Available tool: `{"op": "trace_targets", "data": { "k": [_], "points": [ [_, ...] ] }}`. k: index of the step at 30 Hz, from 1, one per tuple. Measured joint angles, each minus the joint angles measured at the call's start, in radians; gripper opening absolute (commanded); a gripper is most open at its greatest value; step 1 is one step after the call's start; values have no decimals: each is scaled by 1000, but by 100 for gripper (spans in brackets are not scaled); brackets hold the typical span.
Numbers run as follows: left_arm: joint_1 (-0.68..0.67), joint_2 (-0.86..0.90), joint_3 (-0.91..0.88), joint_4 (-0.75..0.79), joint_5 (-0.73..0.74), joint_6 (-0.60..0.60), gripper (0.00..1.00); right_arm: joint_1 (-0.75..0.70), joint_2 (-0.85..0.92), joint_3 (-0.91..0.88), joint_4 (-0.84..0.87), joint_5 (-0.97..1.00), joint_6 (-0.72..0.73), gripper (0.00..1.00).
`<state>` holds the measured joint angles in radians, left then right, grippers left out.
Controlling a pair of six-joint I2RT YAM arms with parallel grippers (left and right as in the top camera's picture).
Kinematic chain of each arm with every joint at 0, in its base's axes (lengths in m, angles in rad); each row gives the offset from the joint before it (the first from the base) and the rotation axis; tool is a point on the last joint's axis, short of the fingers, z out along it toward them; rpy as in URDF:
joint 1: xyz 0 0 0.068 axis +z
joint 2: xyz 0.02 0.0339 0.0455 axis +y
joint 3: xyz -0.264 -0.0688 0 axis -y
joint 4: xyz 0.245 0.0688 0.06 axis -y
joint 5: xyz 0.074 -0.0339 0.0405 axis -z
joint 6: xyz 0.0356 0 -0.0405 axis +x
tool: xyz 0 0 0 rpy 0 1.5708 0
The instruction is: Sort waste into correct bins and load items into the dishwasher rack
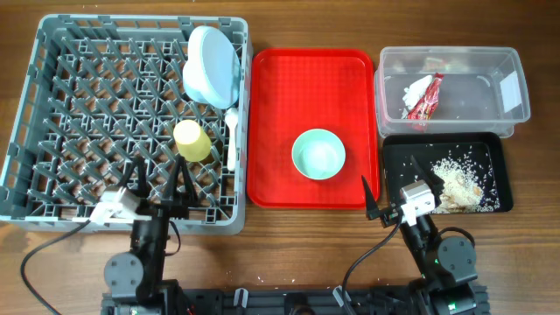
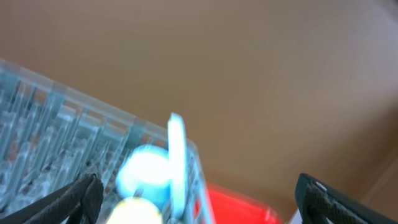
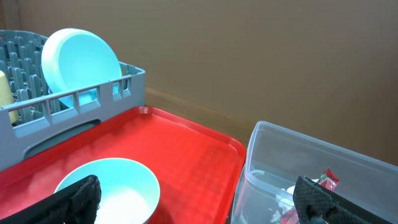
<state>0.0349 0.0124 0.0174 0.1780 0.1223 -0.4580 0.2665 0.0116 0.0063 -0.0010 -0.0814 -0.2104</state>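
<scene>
My right jaws [image 3: 196, 186] stand wide apart with nothing between them, well above the table [image 1: 262, 254]. My left jaws [image 1: 163, 185] are just as wide and just as empty, and hover above the near rim of the rack [image 1: 26, 131]. Closest to my right jaws, just ahead and a little to their left, sits the green bowl [image 3: 109, 190], upright and empty on the red tray [image 3: 186, 146]. It is the only dish not yet racked, so I judge that loading it is the step in hand. Ahead and to the right of those same jaws lies the black tray [image 1: 395, 149] with the crumbs [image 1: 459, 182] in it. Beyond that is the clear tub [image 3: 298, 155], holding the wrapper [image 1: 427, 101] and the tissue [image 1: 415, 88], so the waste looks sorted. Ahead of my left jaws, inside the rack, the yellow cup [image 1: 192, 140] comes first, with a white piece of cutlery [image 1: 231, 131] just to its right. At the far right corner the blue plate [image 2: 176, 155] stands on edge with the blue bowl [image 2: 144, 171] beside it. The next move, as I see it, calls for my right jaws to swing left and come down with one finger inside the green bowl's rim and one outside. Then they close, lift it clear of the tray's lip and carry it over the rack wall to a free row of pegs.
</scene>
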Motion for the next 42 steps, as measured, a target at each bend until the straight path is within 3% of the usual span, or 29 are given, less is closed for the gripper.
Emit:
{"op": "trace_targets", "data": {
  "k": [3, 5, 8, 12, 38, 42],
  "points": [
    [0, 0, -10, -233, 3, 12, 100, 0, 0, 0, 0, 0, 0, 100],
    [0, 2, -10, -235, 4, 95, 100, 0, 0, 0, 0, 0, 0, 100],
    [0, 2, -10, -235, 4, 315, 100, 0, 0, 0, 0, 0, 0, 100],
    [0, 2, -10, -235, 4, 432, 100, 0, 0, 0, 0, 0, 0, 100],
    [0, 2, -10, -235, 4, 457, 100, -72, 0, 0, 0, 8, 0, 100],
    [0, 2, -10, -235, 4, 457, 100, -72, 0, 0, 1, 42, 140, 100]
  ]
}}
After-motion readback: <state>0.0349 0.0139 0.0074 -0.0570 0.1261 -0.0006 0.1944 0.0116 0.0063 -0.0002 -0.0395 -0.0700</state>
